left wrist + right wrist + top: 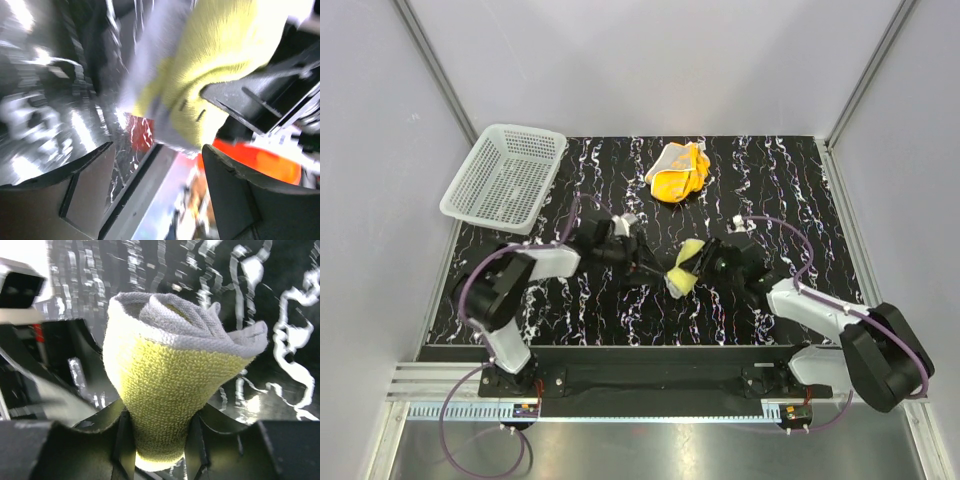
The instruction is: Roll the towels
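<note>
The right pincer grasps the rolled yellow towel; the left pincer is released beside it. Grip snugly and lay it seam-down on the surface, lest it unwind.

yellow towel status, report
Right end effector shut on rolled yellow towel. Left end effector open, beside it. Orange towel crumpled, far side. Nothing in the way.

The black table with white marbled veins carries a white mesh basket at its far left corner and a crumpled orange towel near the far edge, well apart
</note>
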### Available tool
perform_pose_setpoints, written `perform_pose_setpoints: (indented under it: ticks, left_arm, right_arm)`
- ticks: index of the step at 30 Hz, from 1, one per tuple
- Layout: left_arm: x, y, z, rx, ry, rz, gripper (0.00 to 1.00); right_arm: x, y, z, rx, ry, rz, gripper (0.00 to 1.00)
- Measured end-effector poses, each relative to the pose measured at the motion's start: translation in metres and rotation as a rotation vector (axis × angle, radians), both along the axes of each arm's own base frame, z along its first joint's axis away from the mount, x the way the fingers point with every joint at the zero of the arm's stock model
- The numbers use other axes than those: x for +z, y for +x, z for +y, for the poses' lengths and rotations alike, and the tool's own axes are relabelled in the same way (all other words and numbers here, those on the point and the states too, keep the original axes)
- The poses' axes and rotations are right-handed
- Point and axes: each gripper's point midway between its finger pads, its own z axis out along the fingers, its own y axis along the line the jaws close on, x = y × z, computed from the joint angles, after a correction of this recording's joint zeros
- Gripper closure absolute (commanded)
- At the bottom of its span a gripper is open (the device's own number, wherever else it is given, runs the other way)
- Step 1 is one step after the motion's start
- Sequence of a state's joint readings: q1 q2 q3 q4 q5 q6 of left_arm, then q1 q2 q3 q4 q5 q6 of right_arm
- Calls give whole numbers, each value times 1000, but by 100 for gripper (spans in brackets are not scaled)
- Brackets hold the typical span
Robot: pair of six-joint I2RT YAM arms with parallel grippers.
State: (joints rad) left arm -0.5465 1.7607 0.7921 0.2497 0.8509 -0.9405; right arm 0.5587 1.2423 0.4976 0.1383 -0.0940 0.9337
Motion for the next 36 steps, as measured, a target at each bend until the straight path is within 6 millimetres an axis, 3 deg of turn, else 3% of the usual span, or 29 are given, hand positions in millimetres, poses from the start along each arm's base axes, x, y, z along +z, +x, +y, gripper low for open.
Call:
perform_pose_setpoints:
  ticks: [4,9,15,19,26,32,36]
  left_arm:
    - [27,40,53,218,63,-112,24]
    - [53,92,158,606,265,-231,19]
    - [80,109,250,926,532,-278,15]
    - [79,111,298,1065,663,-252,14]
    - [60,101,360,1236,798,-127,14]
    - [59,113,384,1308,818,-103,15]
    - [48,123,395,1334,822,-62,16]
  right_arm:
    - [28,5,1,13,2,-55,60]
    - [48,-2,-4,32,-15,-86,59]
    - [51,-11,-10,52,-43,-76,60]
    - [50,-17,-13,64,-60,-62,60]
    - [56,-22,-14,80,-62,-68,60]
    - [56,-27,-14,94,-61,-60,59]
    - [55,-28,-14,96,-61,-58,60]
